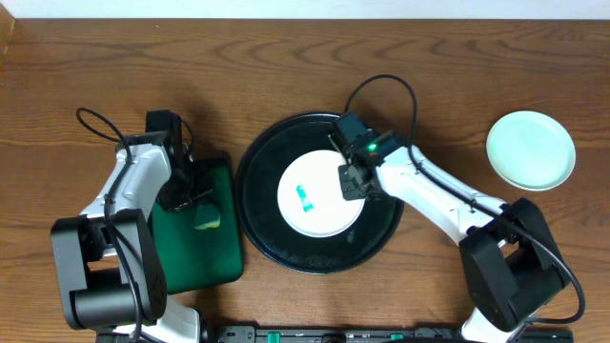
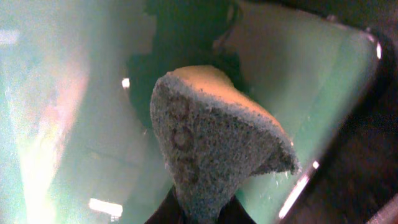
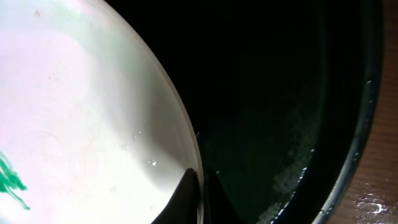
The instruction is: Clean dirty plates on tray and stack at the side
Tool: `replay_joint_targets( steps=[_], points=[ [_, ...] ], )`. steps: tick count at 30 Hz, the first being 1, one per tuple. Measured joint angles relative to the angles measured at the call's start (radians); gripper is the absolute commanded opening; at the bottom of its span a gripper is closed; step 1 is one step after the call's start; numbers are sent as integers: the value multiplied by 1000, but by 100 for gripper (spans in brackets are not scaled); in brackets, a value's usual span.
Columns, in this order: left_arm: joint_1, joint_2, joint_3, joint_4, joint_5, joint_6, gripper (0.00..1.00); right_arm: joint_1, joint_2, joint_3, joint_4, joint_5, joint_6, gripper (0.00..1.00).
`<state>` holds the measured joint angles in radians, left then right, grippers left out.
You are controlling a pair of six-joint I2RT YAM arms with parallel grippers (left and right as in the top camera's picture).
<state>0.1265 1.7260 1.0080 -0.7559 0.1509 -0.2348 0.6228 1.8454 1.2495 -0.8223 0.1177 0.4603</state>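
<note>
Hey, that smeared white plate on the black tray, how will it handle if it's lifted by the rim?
Probably rigid: the plate shows a clean round edge where the right gripper pinches its rim. Likely slippery: its surface is glossy and the tray looks wet.

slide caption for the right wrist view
Right gripper pinching the rim of a green-smeared plate on the black tray.

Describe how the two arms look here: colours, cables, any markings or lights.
The left arm and right arm match: white rounded shells between bulky black joint housings. A thin black cable loops above each wrist. A small green light glows on the right wrist. No lettering is legible.
</note>
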Motion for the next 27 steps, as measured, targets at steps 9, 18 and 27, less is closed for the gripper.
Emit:
replay_joint_targets(
  steps=[9,18,27],
  points=[
    [0,-16,-85,76,0,12,7,7,0,-1,-4,-5,3,1],
    [0,-162,-87,27,-1,10,7,7,0,-1,1,-5,-2,1],
    [0,-525,-87,7,-36,44,7,7,0,-1,0,-6,-34,1]
  ],
)
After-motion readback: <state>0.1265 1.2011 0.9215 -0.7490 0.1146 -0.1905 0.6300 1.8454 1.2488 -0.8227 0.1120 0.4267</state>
